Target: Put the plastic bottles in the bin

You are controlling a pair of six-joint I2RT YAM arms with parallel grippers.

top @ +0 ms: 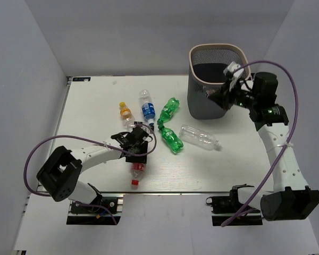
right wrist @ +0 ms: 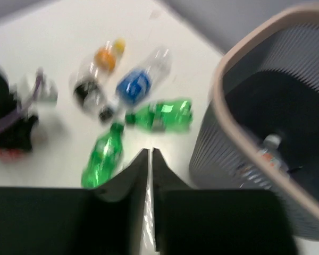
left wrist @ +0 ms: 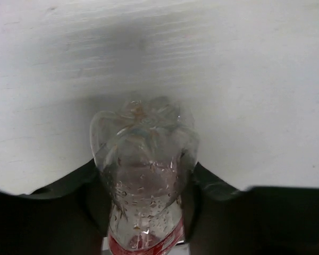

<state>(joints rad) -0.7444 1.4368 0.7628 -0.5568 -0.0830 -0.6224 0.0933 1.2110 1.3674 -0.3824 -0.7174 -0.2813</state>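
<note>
A: What about the left gripper (top: 137, 139)?
B: It's clenched on the red-label bottle (left wrist: 143, 175), with a finger against each side. The base points away from the wrist and the red cap sticks out behind, toward the near table edge.

A: And further right?
B: Just beyond the gripper lie the orange bottle (top: 126, 113) and the blue-label bottle (top: 147, 109). To its right are a green bottle (top: 168, 111) and a second green bottle (top: 171, 139), nearly touching, then a clear bottle (top: 199, 137).

A: The right gripper (right wrist: 150, 154)?
B: Its fingers are pinched together with nothing between them. It hangs just beside the rim of the bin (top: 202, 101), well apart from the loose bottles, and one bottle (right wrist: 268, 149) lies inside the bin.
</note>
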